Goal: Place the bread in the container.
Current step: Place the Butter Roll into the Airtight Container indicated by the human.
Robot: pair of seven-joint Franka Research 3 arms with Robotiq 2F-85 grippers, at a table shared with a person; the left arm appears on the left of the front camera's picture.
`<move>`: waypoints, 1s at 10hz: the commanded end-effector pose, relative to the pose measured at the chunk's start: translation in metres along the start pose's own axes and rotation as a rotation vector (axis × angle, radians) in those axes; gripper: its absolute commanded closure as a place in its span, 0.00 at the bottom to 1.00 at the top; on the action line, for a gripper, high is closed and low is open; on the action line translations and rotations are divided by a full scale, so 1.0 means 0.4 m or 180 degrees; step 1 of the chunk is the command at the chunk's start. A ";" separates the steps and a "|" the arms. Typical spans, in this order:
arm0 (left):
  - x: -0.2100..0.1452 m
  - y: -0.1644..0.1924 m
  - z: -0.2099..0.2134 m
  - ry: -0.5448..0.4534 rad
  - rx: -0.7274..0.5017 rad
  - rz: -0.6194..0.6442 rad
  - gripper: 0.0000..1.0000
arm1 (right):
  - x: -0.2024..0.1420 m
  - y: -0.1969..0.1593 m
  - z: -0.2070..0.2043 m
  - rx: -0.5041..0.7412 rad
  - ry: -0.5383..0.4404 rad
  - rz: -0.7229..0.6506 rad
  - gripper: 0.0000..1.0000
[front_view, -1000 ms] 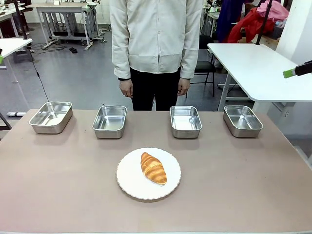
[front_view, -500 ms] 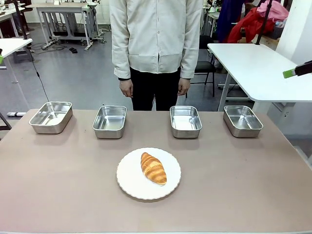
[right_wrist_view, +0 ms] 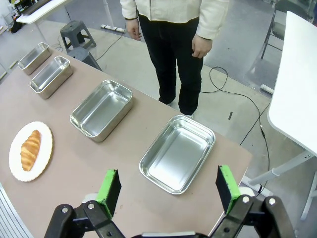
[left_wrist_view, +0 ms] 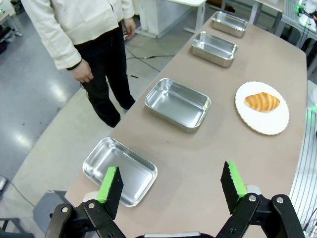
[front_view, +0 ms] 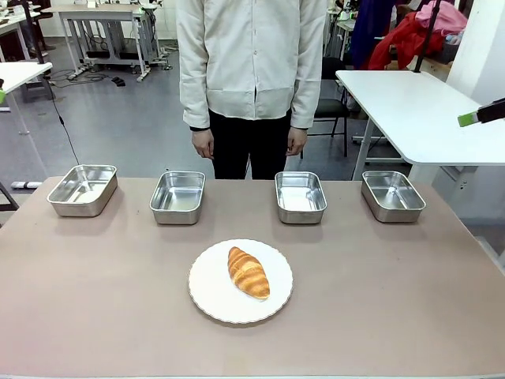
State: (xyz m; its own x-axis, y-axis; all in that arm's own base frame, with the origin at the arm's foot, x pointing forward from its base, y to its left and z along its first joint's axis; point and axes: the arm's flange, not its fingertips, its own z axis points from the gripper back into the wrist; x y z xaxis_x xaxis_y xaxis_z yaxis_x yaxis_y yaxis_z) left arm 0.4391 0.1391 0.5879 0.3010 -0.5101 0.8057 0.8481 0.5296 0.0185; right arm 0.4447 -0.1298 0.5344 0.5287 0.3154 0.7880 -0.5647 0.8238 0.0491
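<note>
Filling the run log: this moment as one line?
bread on plate | four pans empty | left gripper open | right gripper open | person standing

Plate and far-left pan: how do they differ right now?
The plate is round, white and flat; the far-left pan is rectangular, steel and walled. The plate holds the croissant; the pan is empty. The plate sits mid-table, the pan along the far edge. Both rest on the table.

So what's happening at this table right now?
Nothing is being handled yet. A golden-brown croissant lies on a round white plate in the middle of the table, and four empty shallow steel pans sit in a row on the far side. The person stands behind them, hands down. The left gripper and right gripper both hang open above its ends.
</note>
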 end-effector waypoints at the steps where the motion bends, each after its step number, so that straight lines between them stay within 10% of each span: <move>1: 0.005 -0.001 0.002 -0.0013 -0.0002 -0.0014 0.00 | 0.001 -0.001 -0.002 0.0024 -0.0054 -0.0008 0.00; 10: 0.005 -0.001 0.002 -0.0013 -0.0002 -0.0014 0.00 | 0.001 -0.001 -0.002 0.0024 -0.0054 -0.0008 0.00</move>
State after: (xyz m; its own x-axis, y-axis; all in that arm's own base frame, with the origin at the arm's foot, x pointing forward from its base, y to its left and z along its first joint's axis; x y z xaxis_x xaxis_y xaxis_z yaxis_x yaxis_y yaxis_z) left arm 0.4391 0.1392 0.5879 0.3010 -0.5101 0.8057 0.8480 0.5296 0.0185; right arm 0.4447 -0.1298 0.5344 0.5288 0.3154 0.7880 -0.5647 0.8238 0.0492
